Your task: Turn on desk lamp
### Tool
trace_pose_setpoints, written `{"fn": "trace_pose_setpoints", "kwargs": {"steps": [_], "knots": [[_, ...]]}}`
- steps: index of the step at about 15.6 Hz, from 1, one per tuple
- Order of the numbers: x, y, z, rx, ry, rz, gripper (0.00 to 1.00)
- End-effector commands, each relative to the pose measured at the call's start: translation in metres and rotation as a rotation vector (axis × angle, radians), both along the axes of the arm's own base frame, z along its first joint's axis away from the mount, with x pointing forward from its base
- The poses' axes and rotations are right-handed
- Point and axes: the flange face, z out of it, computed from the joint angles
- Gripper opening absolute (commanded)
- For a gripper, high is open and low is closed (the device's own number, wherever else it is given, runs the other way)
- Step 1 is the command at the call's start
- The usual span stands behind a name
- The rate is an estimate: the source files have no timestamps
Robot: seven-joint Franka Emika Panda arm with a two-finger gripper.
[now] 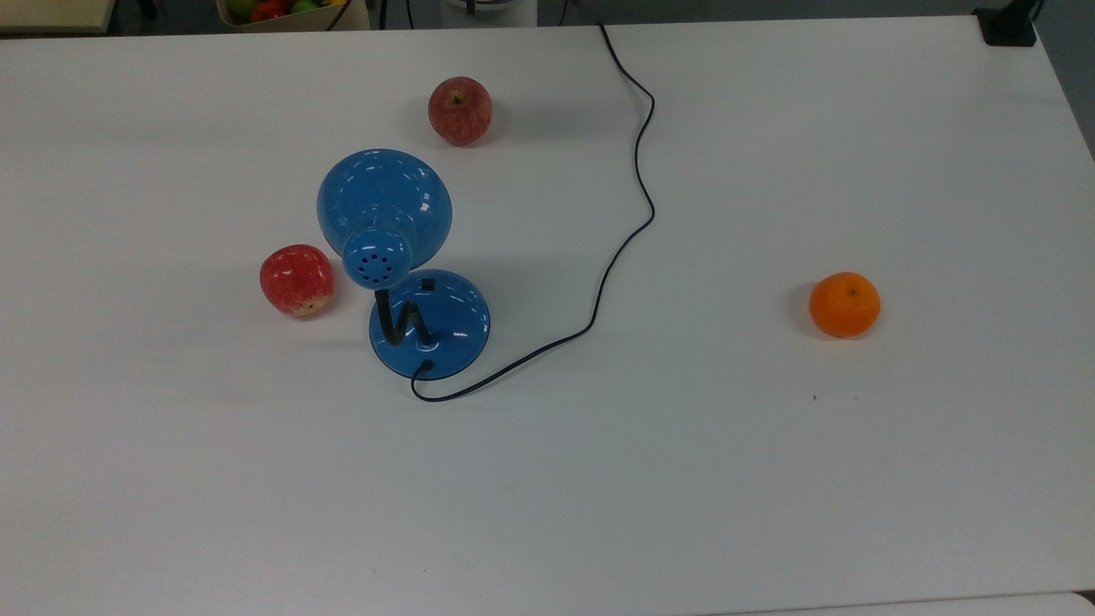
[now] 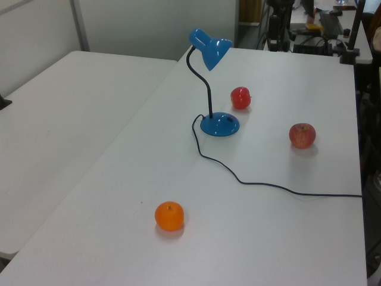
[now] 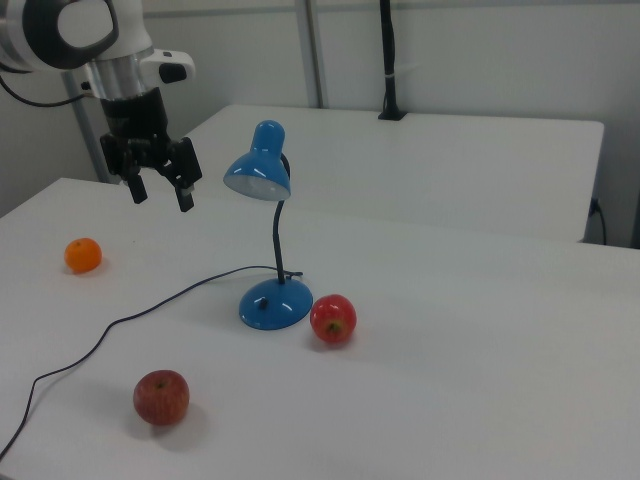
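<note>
Gripper [image 3: 160, 193] hangs with fingers spread wide and empty, high over the table [image 3: 480, 380], to the right view's left of the lamp [image 3: 263, 180].

Even bright overhead light; soft shadows; glare on the desk lamp [image 1: 384, 205].
</note>
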Motion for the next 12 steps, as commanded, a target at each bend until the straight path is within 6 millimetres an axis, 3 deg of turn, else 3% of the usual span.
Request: {"fn": "trace_pose_setpoints", "kwargs": {"steps": [1, 3, 8, 12], "knots": [[-0.001, -0.005, 0.001, -0.011, 0.022, 0.04, 0.27], [-0.001, -0.005, 0.0, -0.01, 0.026, 0.058, 0.02], [0.001, -0.004, -0.005, -0.009, 0.028, 0.06, 0.0], [0.008, -0.016, -0.037, -0.009, -0.012, 0.044, 0.0]]}}
